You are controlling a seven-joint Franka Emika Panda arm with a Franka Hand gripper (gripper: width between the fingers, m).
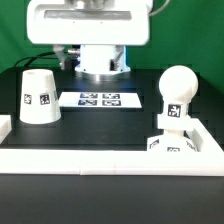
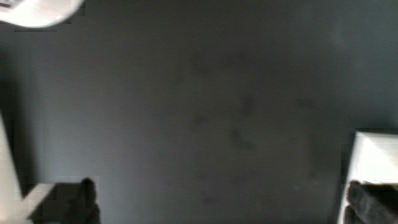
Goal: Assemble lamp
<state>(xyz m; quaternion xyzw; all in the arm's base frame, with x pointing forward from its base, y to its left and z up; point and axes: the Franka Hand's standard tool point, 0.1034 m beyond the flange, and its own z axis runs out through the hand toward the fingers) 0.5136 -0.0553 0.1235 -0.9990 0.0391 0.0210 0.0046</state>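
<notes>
The white tapered shade (image 1: 40, 95) stands mouth down at the exterior view's left, with a tag on its side. The ball bulb (image 1: 177, 88) sits on top of the small tagged base (image 1: 171, 138) at the exterior view's right, by the white wall. The arm hangs high at the back, and its fingers show just under it in the exterior view. In the wrist view my gripper (image 2: 221, 205) is open and empty above bare dark table. One dark fingertip (image 2: 68, 205) shows at one side, and the other is at the opposite bottom corner.
The marker board (image 1: 98, 99) lies flat at the table's middle back. A low white wall (image 1: 100, 158) runs along the front and up both sides. A white rounded part (image 2: 36, 9) shows in a corner of the wrist view; I cannot tell which part it is.
</notes>
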